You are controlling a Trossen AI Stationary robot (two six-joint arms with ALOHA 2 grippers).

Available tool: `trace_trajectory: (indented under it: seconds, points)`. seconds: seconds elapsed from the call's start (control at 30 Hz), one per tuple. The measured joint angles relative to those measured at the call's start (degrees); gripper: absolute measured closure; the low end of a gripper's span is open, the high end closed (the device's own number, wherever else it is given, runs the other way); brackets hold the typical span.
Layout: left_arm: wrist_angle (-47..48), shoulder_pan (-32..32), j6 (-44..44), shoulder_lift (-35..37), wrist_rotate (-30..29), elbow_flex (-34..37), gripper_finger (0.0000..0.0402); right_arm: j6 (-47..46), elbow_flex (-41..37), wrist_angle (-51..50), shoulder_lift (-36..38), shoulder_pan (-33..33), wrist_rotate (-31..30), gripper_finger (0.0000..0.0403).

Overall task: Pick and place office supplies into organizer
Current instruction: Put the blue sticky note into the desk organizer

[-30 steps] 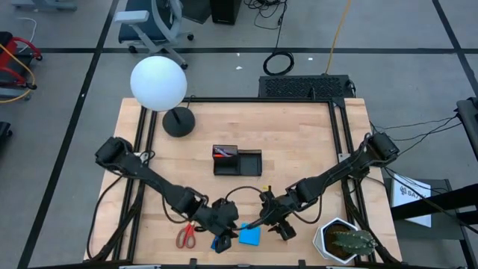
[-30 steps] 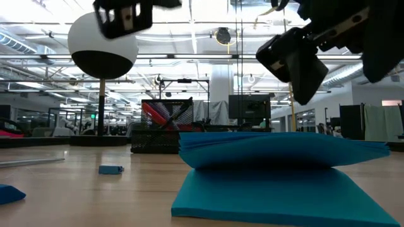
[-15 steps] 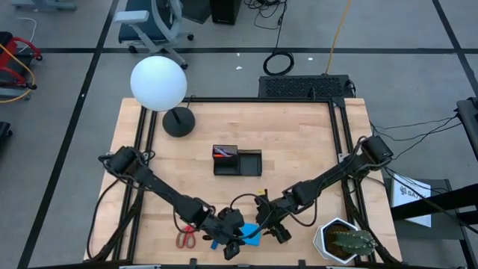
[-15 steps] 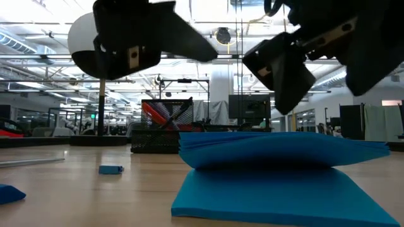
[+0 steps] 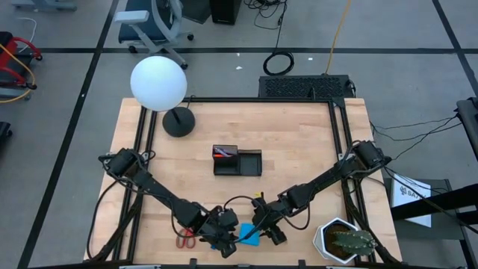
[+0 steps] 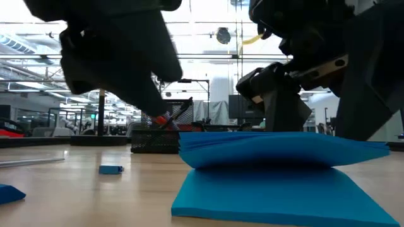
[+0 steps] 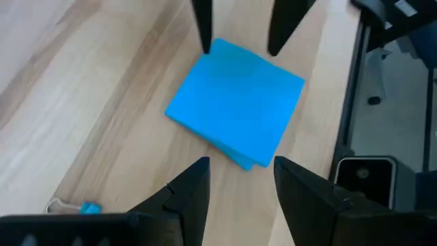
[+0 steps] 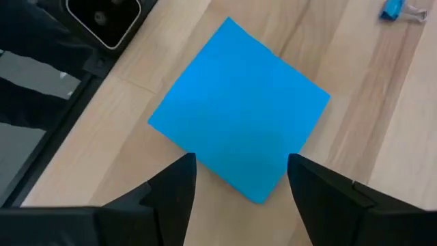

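**Change.** Left gripper [image 5: 228, 240] has come down with hardly any sideways movement and now hangs over the blue square notepad [image 5: 249, 237]. Right gripper [image 5: 261, 226] has edged in from the other side. Both sets of fingers stand apart and empty; in each wrist view the pad lies between them, flat and untouched [image 7: 235, 101] [image 8: 239, 109].

**Meaning.** Judged an approach to a two-sided pickup of the pad, not yet gripped.

**Destination.** Organizer [image 5: 237, 161], centre of the high view, well apart from the pad, with something red already in its left compartment.

**Surface.** Pale wooden table [image 5: 299, 134] with a black frame. Small blue clip [image 6: 111, 169] at lower left of the low view.

**Other items.** Globe lamp [image 5: 158, 84] at upper left, potted cactus [image 5: 345, 240] at lower right.

**Room.** Grey floor, office chair [image 5: 153, 26] and cables beyond the table.
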State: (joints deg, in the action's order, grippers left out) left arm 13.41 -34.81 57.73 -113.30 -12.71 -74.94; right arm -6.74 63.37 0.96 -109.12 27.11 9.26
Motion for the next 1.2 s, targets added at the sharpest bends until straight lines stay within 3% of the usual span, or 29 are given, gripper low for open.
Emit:
trace_trajectory:
  seconds: [0.3, 0.57, 0.87, 1.2]
  points:
    - [-7.4, 0.0, 2.5, 0.0, -0.1, 4.0, 0.0234, 0.1, 0.0, 1.0, -0.1, 0.0, 1.3, 0.0181]
    - [-7.6, -0.2, 2.8, -1.3, 2.3, 4.2, 0.0234, 0.4, 0.0, 0.9, -0.1, 0.0, 1.3, 0.0183]
    - [-18.8, 0.1, 4.4, -7.1, 4.8, 4.1, 0.0234, 0.6, -0.2, 0.5, -0.2, -0.1, 1.0, 0.0183]
    - [-21.8, 1.4, 5.4, -8.4, 5.3, 4.0, 0.0234, 0.2, 0.0, 2.5, -4.7, 0.0, 1.8, 0.0184]
